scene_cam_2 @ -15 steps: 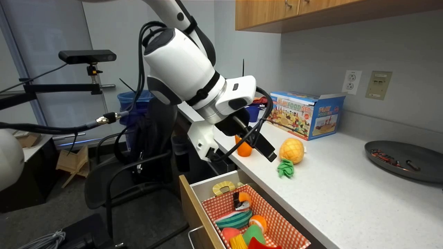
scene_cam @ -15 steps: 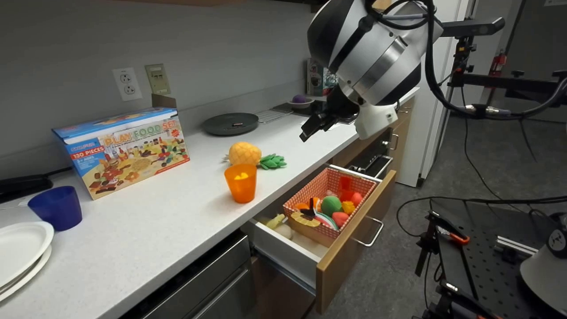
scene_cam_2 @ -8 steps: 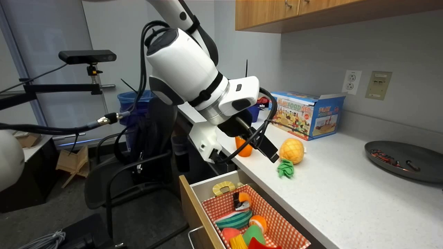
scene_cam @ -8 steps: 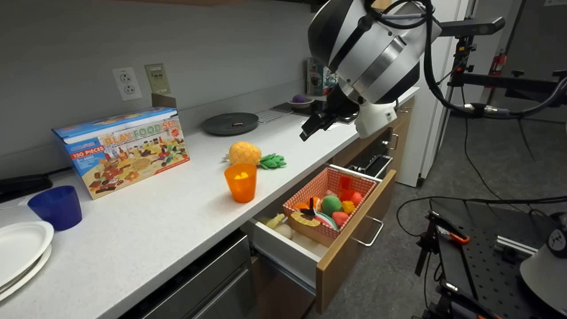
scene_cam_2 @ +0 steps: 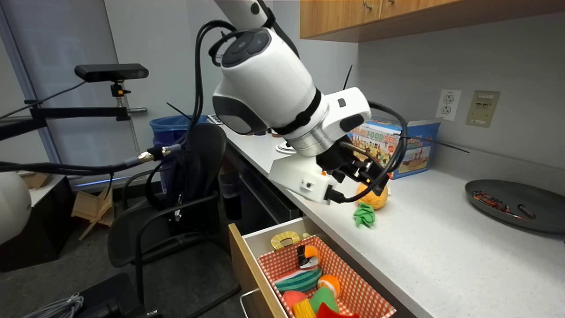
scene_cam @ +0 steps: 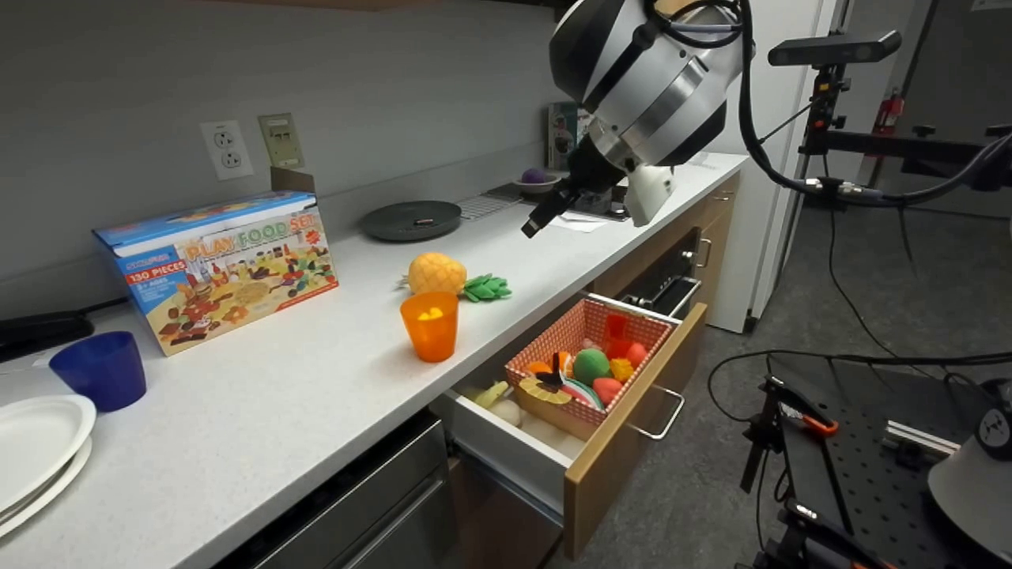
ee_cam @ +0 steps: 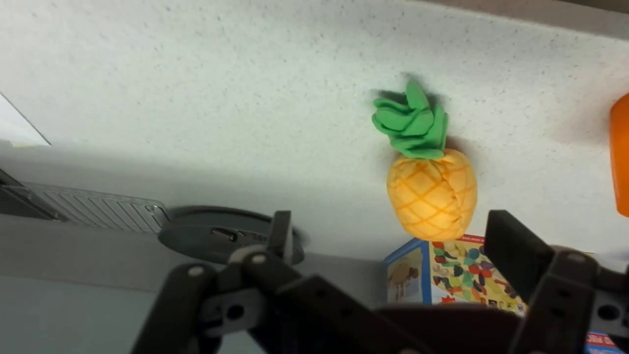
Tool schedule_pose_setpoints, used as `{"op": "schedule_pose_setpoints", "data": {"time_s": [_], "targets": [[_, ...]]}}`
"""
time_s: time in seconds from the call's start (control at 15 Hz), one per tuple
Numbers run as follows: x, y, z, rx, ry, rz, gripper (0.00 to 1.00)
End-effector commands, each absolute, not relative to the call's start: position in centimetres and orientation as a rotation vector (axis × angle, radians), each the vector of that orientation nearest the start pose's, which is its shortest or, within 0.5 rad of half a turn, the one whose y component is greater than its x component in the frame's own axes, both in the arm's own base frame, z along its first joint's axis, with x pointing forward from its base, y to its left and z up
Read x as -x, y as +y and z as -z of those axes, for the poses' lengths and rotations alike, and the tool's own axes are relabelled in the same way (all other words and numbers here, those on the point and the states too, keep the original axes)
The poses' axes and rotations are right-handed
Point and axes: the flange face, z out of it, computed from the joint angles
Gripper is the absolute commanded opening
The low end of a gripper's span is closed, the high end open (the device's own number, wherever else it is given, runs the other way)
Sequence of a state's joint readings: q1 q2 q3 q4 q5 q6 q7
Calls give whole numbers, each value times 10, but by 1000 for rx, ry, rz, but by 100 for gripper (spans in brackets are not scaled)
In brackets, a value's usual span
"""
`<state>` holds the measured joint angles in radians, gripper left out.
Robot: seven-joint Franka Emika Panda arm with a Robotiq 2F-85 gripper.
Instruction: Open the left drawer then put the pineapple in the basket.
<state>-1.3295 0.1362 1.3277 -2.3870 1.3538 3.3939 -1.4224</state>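
Observed the fingers (ee_cam: 513, 255) spread, hanging above the counter (ee_cam: 221, 98) and apart from the pineapple (ee_cam: 432, 194). Located the pineapple lying on that counter near the orange cup (scene_cam: 431, 328). Noted the left drawer (scene_cam: 605, 474) pulled out in both exterior views, with the checked basket (scene_cam_2: 353, 285) of toy food (scene_cam_2: 324, 299) inside.

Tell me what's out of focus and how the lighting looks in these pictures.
Wrist view: the gripper in the foreground looks soft, while the pineapple is clearer, with a small shadow by its leaves; both exterior views: the countertop is bright, the floor much darker.
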Motion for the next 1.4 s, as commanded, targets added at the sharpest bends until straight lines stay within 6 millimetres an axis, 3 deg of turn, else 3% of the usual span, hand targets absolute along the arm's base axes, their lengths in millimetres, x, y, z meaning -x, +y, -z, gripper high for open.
{"op": "schedule_pose_setpoints", "data": {"time_s": [0.0,0.53,0.8,1.33], "targets": [[-510,-125,-354,2964,-112,1241,100],[-559,-129,-328,2902,-426,1172,100],[-594,-134,-320,2907,-519,1171,100],[-672,-109,-303,2883,-644,1121,100]]}}
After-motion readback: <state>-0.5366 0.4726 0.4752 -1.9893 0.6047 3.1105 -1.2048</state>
